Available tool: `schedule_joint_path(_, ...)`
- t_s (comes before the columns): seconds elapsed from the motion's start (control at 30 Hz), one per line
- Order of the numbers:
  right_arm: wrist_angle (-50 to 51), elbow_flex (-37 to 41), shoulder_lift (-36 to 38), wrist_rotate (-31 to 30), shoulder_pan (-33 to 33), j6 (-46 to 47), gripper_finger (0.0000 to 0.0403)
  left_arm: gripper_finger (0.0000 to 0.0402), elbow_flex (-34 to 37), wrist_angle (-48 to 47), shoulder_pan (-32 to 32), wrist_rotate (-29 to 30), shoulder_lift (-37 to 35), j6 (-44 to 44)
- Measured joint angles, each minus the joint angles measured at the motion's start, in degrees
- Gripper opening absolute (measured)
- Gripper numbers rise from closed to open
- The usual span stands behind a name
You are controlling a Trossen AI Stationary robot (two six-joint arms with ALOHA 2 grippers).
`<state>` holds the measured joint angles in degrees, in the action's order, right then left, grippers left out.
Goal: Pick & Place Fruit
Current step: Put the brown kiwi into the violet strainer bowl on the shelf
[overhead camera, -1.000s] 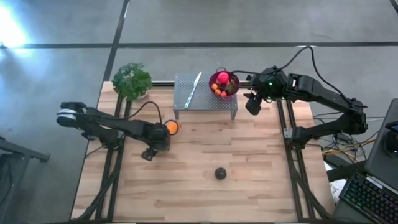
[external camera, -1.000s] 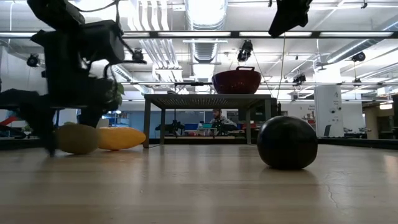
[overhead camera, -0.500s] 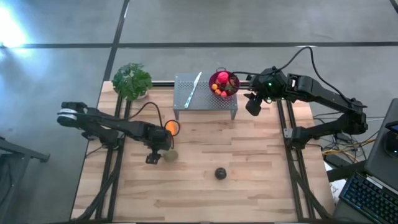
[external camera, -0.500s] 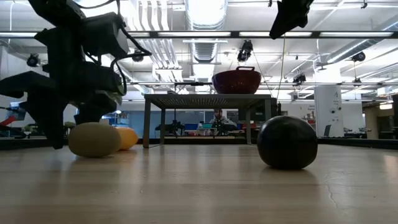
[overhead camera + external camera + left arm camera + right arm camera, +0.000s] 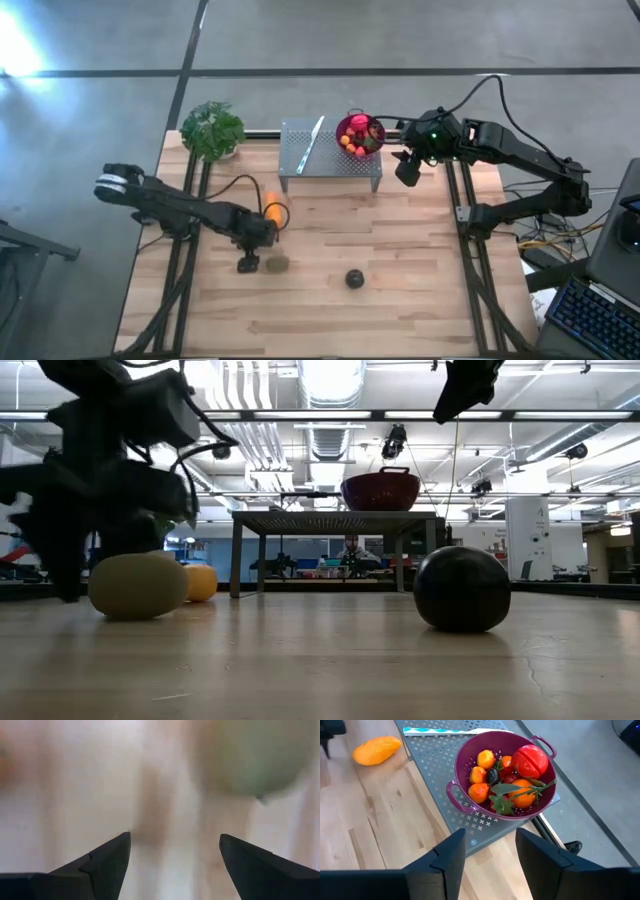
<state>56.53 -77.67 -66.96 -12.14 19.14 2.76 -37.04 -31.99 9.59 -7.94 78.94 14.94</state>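
Now I see the olive fruit loose on the table, just beside the left gripper and no longer tucked under it; a second ago it sat against the orange fruit. It has rolled away from the rack, toward the table's near edge, and the left gripper has followed it down. Its fingers are spread with nothing between them; in the left wrist view the olive fruit shows ahead of the tips and off to one side. I judge the grasp missed or nudged it, so I need to re-centre before closing.

The dark ball lies farther from the rack, well apart from the olive one, and has not moved. The orange fruit rests between the rack and the left gripper. The right gripper hangs beside the rack's end, fingers spread and empty, near the colander on the rack, which already holds several fruits.

I can read no brands, labels or writing.
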Motion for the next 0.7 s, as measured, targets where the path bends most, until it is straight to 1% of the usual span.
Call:
schedule_joint_path(0.13, 0.0, 0.0, 0.0, 0.0, 0.0, 0.0, 0.018, 0.0309, -2.3, -2.2, 3.2, -0.9, 0.0, 0.7)
schedule_joint_path(0.33, -0.1, 0.0, 0.0, 0.0, 0.0, 0.0, 0.0189, 0.0309, -6.0, -2.2, 4.6, 1.1, 0.0, 3.2)
schedule_joint_path(0.57, 0.0, 0.1, 0.0, 0.0, 0.0, 0.0, 0.0187, 0.0309, -6.7, 2.6, 4.6, 5.3, 0.3, 3.2)
schedule_joint_path(0.7, 0.1, 0.1, 0.0, 0.0, 0.0, -0.2, 0.0176, 0.0309, -6.7, 5.6, 5.0, 5.4, 2.1, 3.2)
